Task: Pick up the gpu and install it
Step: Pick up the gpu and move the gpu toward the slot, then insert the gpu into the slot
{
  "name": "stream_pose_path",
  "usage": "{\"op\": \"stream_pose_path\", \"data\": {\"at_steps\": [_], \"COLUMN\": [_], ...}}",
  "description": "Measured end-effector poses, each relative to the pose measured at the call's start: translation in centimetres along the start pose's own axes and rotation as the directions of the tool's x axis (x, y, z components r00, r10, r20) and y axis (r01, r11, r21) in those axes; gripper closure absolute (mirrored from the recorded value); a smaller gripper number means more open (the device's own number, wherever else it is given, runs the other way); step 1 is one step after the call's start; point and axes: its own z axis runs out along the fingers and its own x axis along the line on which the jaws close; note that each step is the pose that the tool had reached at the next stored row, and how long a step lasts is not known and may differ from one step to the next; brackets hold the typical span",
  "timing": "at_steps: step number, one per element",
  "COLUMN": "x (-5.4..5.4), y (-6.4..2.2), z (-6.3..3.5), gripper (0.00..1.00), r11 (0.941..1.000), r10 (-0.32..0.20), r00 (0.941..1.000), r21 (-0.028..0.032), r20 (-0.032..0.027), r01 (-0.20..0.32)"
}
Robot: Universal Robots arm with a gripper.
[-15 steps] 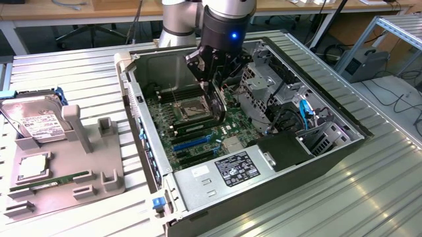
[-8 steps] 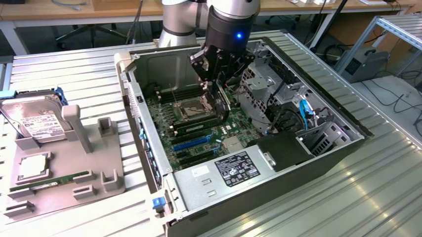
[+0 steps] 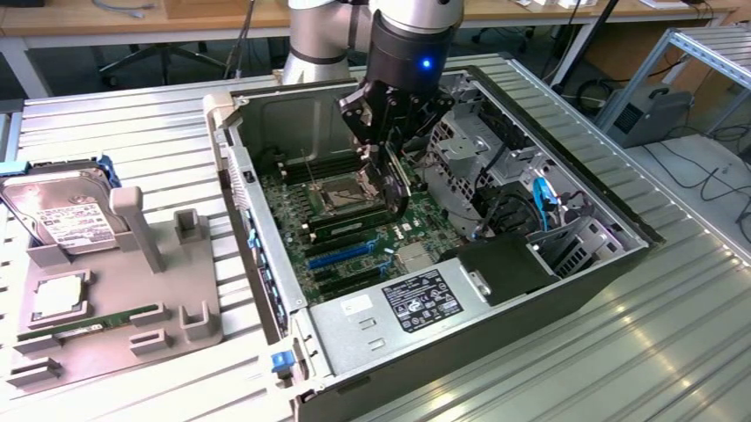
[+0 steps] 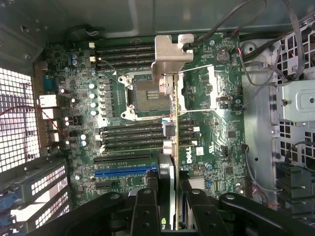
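My claw (image 3: pixel 388 156) pinches the card (image 3: pixel 395 189) upright, long edge down; the blue slot (image 3: pixel 340 255) lies toward the exterior view's near left.

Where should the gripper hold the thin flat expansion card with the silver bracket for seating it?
On its top long edge, from above, pinching the two flat faces, as the gripper holds the thin flat expansion card now: it hangs edge-down over the green motherboard, silver bracket end free.

Your exterior view sits high and well back, angled down on the whole open case (image 3: pixel 516 325). Your wrist view looks straight down, close over the motherboard (image 4: pixel 211 98); both share it.
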Motion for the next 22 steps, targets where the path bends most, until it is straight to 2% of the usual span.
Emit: {"op": "stream_pose_path", "data": {"at_steps": [7, 14, 22], "x": [0.00, -0.05, -0.11], "y": [0.00, 0.00, 0.01], "z": [0.00, 0.01, 0.01], "gripper": [0.73, 0.73, 0.73], "r11": [1.0000, 0.9992, 0.9956], "r10": [-0.003, -0.041, -0.094], "r00": [1.0000, 0.9992, 0.9956], "r21": [0.0000, -0.0013, -0.0028], "r20": [-0.0001, -0.0008, -0.0019], "r01": [0.003, 0.041, 0.094]}}
